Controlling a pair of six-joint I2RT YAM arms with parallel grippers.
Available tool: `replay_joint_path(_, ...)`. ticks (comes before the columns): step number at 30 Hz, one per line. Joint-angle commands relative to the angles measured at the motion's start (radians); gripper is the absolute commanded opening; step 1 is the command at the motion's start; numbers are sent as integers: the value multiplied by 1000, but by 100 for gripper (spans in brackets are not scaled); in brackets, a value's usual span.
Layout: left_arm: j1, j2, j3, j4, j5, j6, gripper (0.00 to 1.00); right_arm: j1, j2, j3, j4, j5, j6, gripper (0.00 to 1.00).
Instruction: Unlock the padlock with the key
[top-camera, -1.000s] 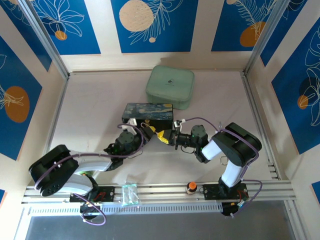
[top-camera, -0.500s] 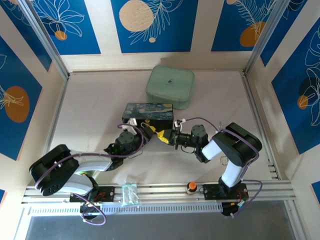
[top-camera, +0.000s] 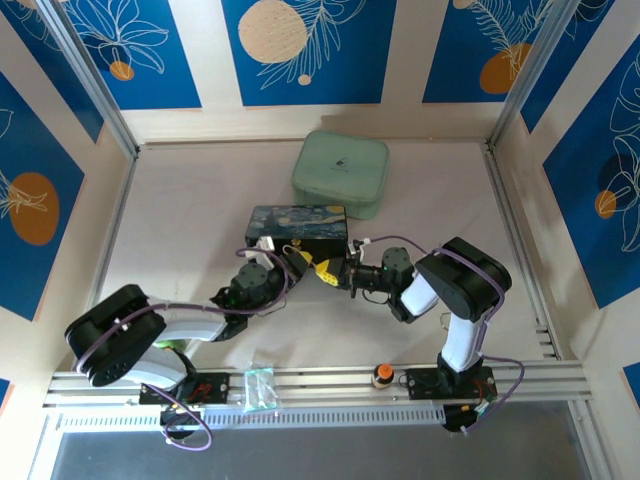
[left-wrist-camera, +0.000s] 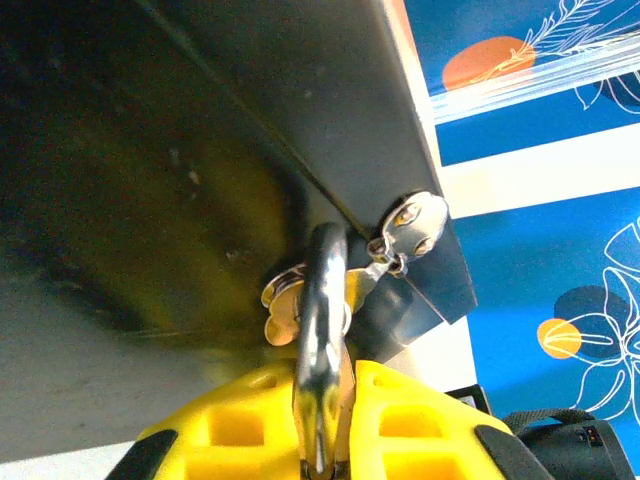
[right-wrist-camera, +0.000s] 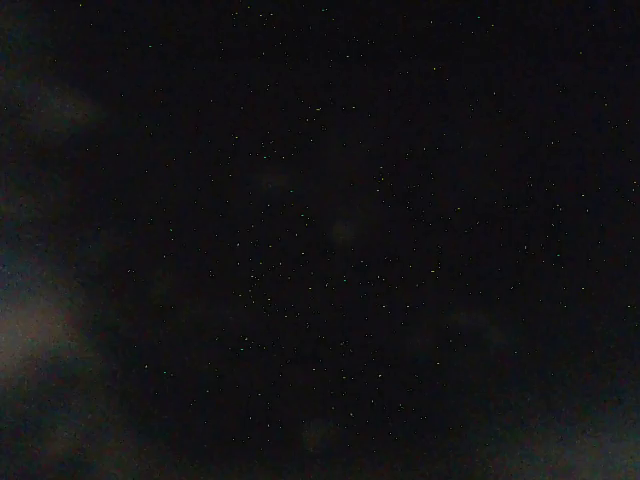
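**Padlock (left-wrist-camera: 322, 300) pinched at the near edge of the box (top-camera: 296, 223)**

The left claw (left-wrist-camera: 325, 388) has its yellow fingers (left-wrist-camera: 250, 430) clamped on the padlock's silver shackle. The shackle stands edge-on between them and reaches up to the dark wall of the box. The fingers hide the lock's body. Just right of the shackle a small silver oval latch plate is fixed to the box's front side. From above, both arms meet at the near side of the box, with the right claw (top-camera: 343, 272) close against the left one. The right claw is closed, and I cannot tell whether it holds anything. Beyond the box sits a green case (top-camera: 340, 173). An orange-topped knob (top-camera: 381, 374) stands on the rail by the right arm's base
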Motion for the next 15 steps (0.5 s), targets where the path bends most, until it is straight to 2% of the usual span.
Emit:
replay_joint_path(1, -53, -8, 26, 213, 277, -26, 0, 10, 15, 42, -57, 108, 17, 0)
replay_joint_path(4, -52, -12, 13, 162, 262, -8, 0, -4, -11, 27, -58, 102, 13, 0)
replay_joint_path(7, -56, -48, 21, 46, 249, 61, 0, -8, -13, 35, -58, 73, 27, 0)
replay_joint_path(11, -55, -87, 29, -28, 241, 144, 0, 2, -3, 50, -57, 60, 46, 0)
replay_joint_path(15, -55, -140, 41, -184, 225, 218, 0, -8, -27, 26, -63, 74, 38, 0)
